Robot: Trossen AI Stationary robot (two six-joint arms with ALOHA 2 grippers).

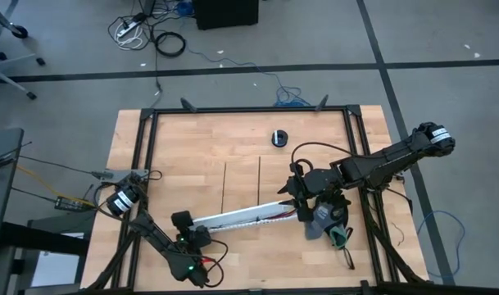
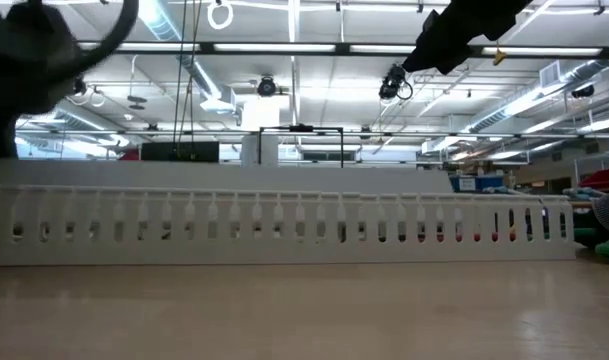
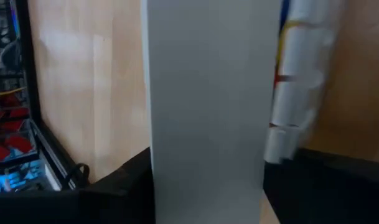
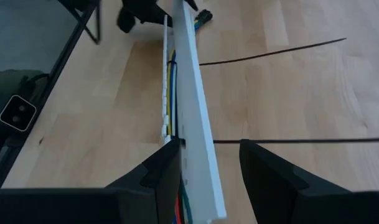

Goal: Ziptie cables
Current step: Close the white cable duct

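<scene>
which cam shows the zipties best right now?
High view: both zipties lie as thin, straight black lines on the bare wood, beyond the white channel. The right wrist view shows parts of two black strips beside the channel. The low view and left wrist view show none, mostly channel.

Cables (image 4: 171,93) mostly hidden inside white channel (image 4: 195,112); left end effector (image 1: 192,227) finger gap unreadable behind blurred channel.

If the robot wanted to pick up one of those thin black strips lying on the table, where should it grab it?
Probably mid-length, from straight above, fingers straddling its width. The zipties lie flat, straight and apart on bare wood, near ends at the white channel, so the sides offer nothing to grip.
</scene>
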